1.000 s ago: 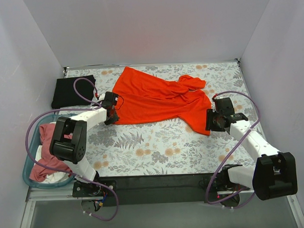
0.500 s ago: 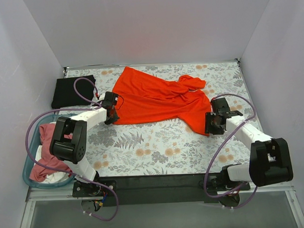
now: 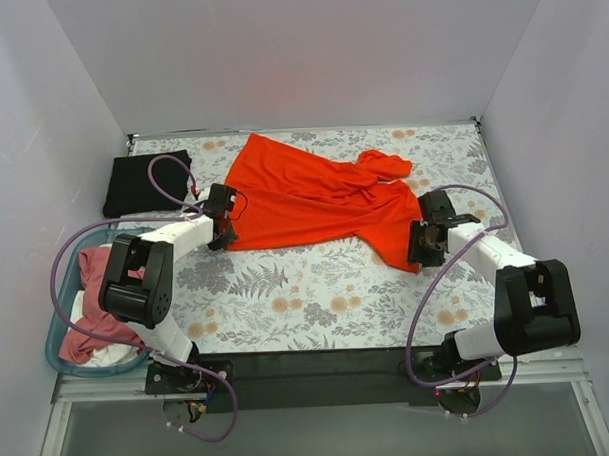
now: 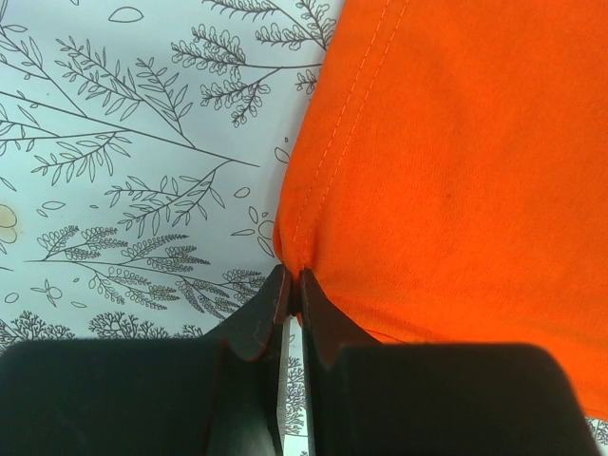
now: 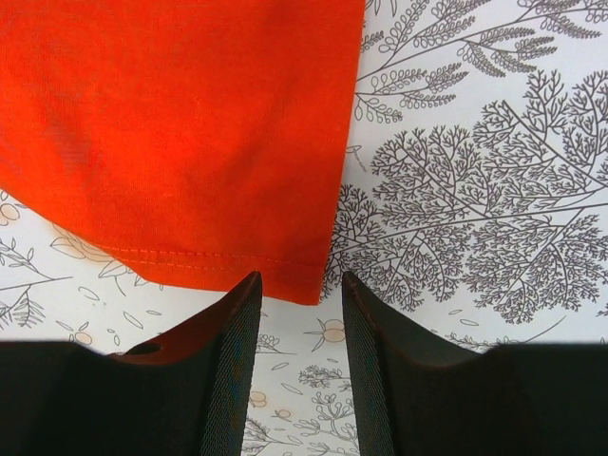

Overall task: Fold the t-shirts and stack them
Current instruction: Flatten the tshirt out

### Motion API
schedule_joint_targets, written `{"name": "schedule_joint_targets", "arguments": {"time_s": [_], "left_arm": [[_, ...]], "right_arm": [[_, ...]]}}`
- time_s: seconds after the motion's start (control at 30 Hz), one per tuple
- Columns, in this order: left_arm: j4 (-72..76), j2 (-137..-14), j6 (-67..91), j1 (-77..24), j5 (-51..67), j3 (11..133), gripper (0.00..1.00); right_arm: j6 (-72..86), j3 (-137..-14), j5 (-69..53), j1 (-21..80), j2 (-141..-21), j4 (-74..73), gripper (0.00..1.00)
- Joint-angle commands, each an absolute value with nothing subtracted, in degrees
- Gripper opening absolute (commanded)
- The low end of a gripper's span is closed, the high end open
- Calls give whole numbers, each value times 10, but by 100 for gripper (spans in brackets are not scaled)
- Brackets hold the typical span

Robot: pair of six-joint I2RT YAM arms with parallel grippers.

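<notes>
One orange t-shirt (image 3: pixel 303 193): left hand (image 4: pixel 290 277) pinches its hem, right hand (image 5: pixel 299 281) gapes open.

Bright orange-red t-shirt (image 3: pixel 314 203), black t-shirt (image 3: pixel 146 181), pink t-shirt (image 3: pixel 86 336), teal basket (image 3: pixel 50 342), tablecloth (image 3: pixel 307 298) — white, fern-printed.

Shows the left gripper (image 4: pixel 293 283) pinched tight on the stitched corner of the orange-red t-shirt (image 4: pixel 456 161), with cloth filling the right side and fern-printed table cover (image 4: pixel 142 142) at left.
</notes>
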State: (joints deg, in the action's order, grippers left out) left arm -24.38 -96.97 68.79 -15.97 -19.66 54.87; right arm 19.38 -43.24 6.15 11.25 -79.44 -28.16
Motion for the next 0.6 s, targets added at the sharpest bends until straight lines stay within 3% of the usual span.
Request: {"name": "schedule_joint_targets", "arguments": {"time_s": [0.0,0.2,0.57], "left_arm": [[-280,-957,679,-157,-201,540,0],[-279,-955,679,-157,-199,540,0],[-280,-956,679,-157,-201,538,0]], "right_arm": [[211,-456,78,115,-805,-277,45],[218,-444,89,115,-832,-263,43],[216,-393,91,123,-874,-236,32]]}}
